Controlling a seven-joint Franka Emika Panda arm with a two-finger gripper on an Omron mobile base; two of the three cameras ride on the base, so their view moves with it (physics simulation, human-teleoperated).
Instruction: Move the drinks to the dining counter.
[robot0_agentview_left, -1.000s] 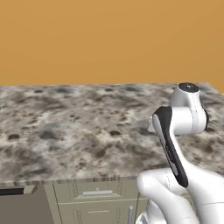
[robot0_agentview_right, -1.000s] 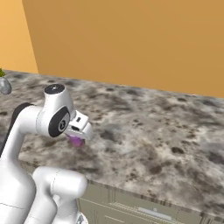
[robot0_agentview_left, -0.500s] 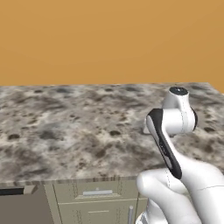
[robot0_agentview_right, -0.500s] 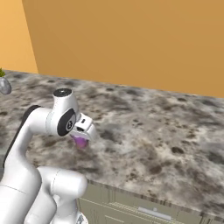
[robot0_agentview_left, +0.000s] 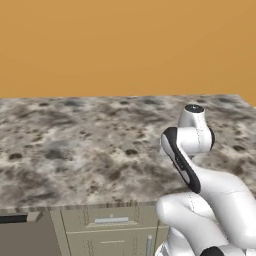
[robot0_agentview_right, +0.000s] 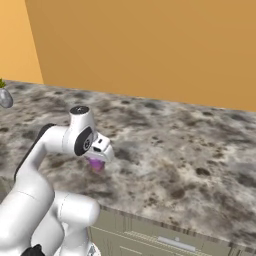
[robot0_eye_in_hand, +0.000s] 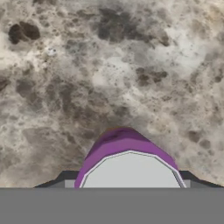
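Observation:
A purple-pink can (robot0_eye_in_hand: 126, 151) with a silver top sits between my fingers in the hand view, and my gripper (robot0_eye_in_hand: 127, 180) is shut on it. In the right base view the gripper (robot0_agentview_right: 98, 156) points down and holds the can (robot0_agentview_right: 96, 164) low over the dining counter (robot0_agentview_right: 180, 150), near its front edge. I cannot tell whether the can touches the marbled stone top (robot0_eye_in_hand: 87, 65). The arm (robot0_agentview_left: 187, 150) reaches over the dining counter (robot0_agentview_left: 75, 145) in the left base view. The brown bottle is out of view.
A small grey vase (robot0_agentview_right: 5, 98) with a green sprig stands at the far left of the stone top. Beige-green drawers (robot0_agentview_left: 110, 227) run below the counter's front edge. An orange wall (robot0_agentview_right: 150, 45) rises behind the counter.
The hand with the can has moved a little forward and lower over the stone top. The arm's elbow has dropped.

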